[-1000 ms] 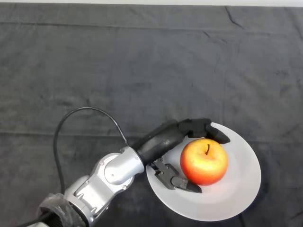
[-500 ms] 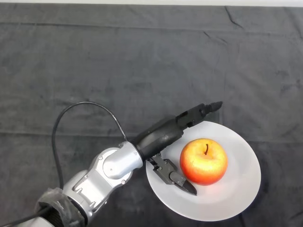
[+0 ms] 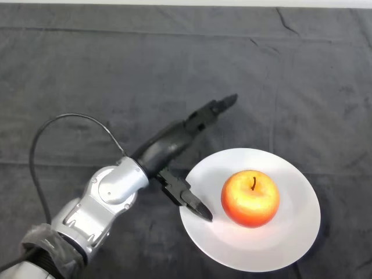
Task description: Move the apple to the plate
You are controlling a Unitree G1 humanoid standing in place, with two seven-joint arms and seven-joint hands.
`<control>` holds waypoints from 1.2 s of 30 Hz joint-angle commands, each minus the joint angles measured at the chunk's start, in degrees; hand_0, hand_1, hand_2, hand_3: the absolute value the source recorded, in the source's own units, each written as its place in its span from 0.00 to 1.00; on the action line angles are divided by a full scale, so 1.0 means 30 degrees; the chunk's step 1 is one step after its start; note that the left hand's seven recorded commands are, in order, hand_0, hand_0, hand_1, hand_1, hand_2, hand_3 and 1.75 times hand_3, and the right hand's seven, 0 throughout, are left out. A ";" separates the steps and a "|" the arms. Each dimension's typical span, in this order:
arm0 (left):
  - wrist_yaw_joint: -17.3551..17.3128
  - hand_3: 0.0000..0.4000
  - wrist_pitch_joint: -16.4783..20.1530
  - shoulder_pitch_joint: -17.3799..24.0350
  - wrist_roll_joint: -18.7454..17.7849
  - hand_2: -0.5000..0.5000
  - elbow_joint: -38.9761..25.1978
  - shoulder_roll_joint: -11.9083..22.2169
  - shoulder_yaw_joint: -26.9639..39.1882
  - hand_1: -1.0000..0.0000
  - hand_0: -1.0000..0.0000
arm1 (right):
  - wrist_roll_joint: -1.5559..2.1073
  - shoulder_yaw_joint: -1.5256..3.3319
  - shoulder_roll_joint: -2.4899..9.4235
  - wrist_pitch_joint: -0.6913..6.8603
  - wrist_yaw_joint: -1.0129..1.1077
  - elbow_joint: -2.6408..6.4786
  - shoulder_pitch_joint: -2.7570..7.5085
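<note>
**Apple on the plate, hand open beside it**

The round red-and-yellow apple with its dark stem pointing up sits on the round white plate, close to the plate's middle and well inside the rim. By the look of it, the task's goal is met: the fruit rests on the dish and nothing holds it.

The black left hand on the silver-grey arm lies to the apple's left, over the dark grey cloth-covered table. It is spread wide and holds nothing: the fingers stretch straight toward the upper right, away from the fruit, while the thumb points down and right, its tip just over the plate's left rim. A clear gap of white plate shows between the thumb tip and the apple.

So the apple lies to the right of the hand and slightly lower in the view. I judge that any withdrawal should lead left, away from the rim, so the thumb does not nudge the plate.
</note>
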 commanded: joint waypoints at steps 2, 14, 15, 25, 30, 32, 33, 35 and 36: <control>0.0092 0.00 -0.0810 -0.0236 -0.0417 0.50 0.0225 0.1124 0.0886 1.00 1.00 | 0.0176 -0.0259 -0.0060 0.0162 0.0160 -0.0232 0.0883; -0.0281 0.00 -0.2563 -0.0672 -0.1388 0.50 0.2968 0.2510 0.3907 1.00 1.00 | 0.0169 -0.0257 -0.0059 0.0154 0.0160 -0.0193 0.0858; -0.0306 0.00 -0.2753 -0.0706 -0.1464 0.50 0.3292 0.2641 0.4173 1.00 1.00 | 0.0167 -0.0256 -0.0059 0.0152 0.0160 -0.0186 0.0854; -0.0651 0.00 -0.3967 -0.1200 -0.2628 0.50 0.6557 0.4112 0.6922 1.00 1.00 | 0.0151 -0.0245 -0.0056 0.0117 0.0151 -0.0081 0.0795; -0.0612 0.00 -0.4056 -0.1556 -0.3439 0.50 0.8030 0.4500 0.8317 1.00 1.00 | 0.0141 -0.0237 -0.0053 0.0091 0.0143 -0.0008 0.0756; -0.0528 0.00 -0.4122 -0.1629 -0.3684 0.50 0.8532 0.4583 0.8794 1.00 1.00 | 0.0137 -0.0233 -0.0052 0.0080 0.0139 0.0021 0.0741; -0.0491 0.00 -0.4160 -0.1653 -0.3810 0.50 0.8786 0.4635 0.9042 1.00 1.00 | 0.0134 -0.0231 -0.0051 0.0074 0.0137 0.0037 0.0733; -0.0458 0.00 -0.4214 -0.1685 -0.4049 0.50 0.9228 0.4765 0.9497 1.00 1.00 | 0.0130 -0.0228 -0.0050 0.0062 0.0134 0.0066 0.0718; -0.0449 0.00 -0.4236 -0.1696 -0.4173 0.50 0.9452 0.4847 0.9735 1.00 1.00 | 0.0128 -0.0226 -0.0049 0.0056 0.0132 0.0082 0.0710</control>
